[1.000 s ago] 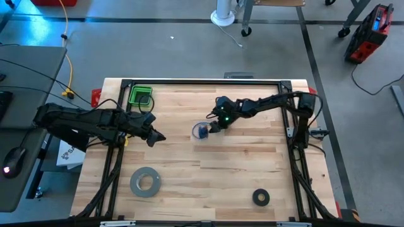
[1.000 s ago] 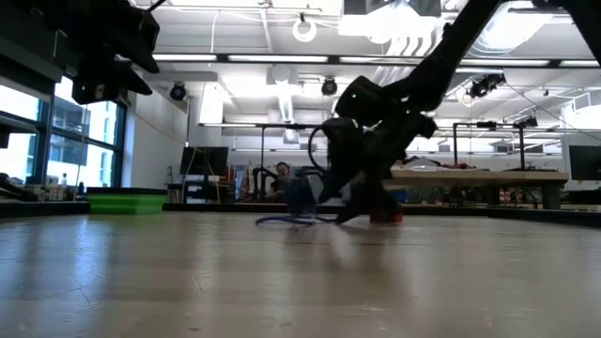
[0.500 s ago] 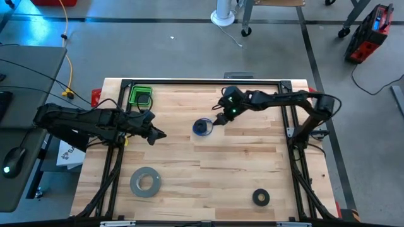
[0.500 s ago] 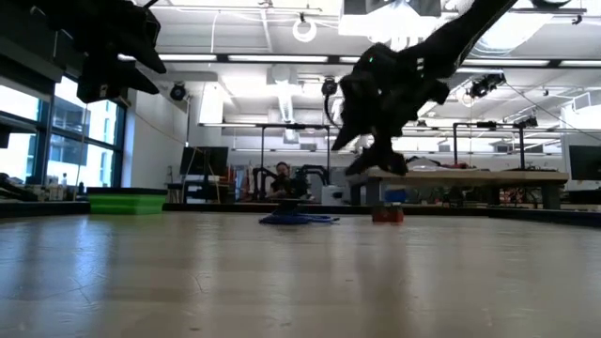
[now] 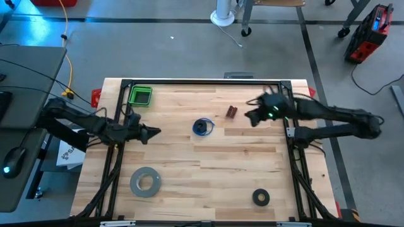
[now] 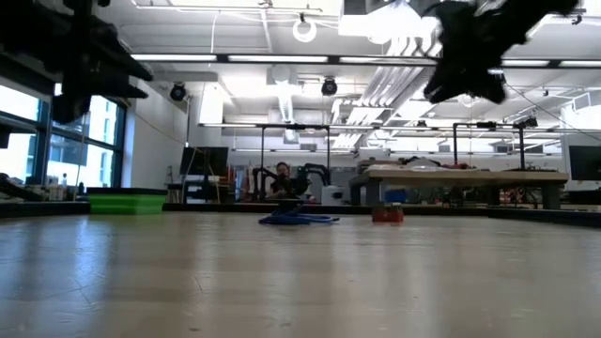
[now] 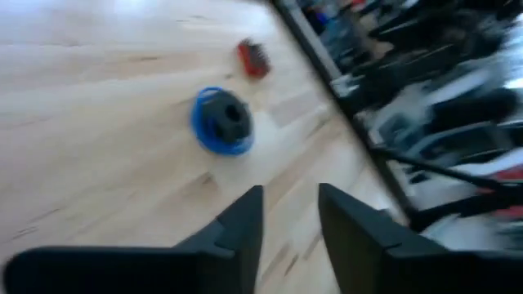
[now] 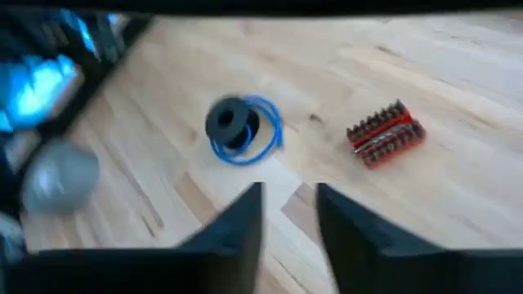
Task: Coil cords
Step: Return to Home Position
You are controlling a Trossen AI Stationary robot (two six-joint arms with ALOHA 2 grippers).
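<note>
Near edge of bench (image 5: 240, 170): grey tape roll (image 5: 145, 181) and black tape ring (image 5: 261, 197), well apart from the action. Mid-bench the blue cable (image 5: 202, 127) lies wound in a small coil round a black hub (image 7: 225, 114), nothing touching it. Left tool (image 5: 153, 132) and right tool (image 5: 250, 117) hang either side, well clear, fingers parted & empty, so I'd call coiling done, just arms to park.

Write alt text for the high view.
The blue cable lies coiled around a dark spool on the table, held by neither arm. The left gripper hangs to its left and the right gripper to its right, both open and empty. A red bit holder lies near the coil; a grey tape roll and a black tape ring lie farther off.
</note>
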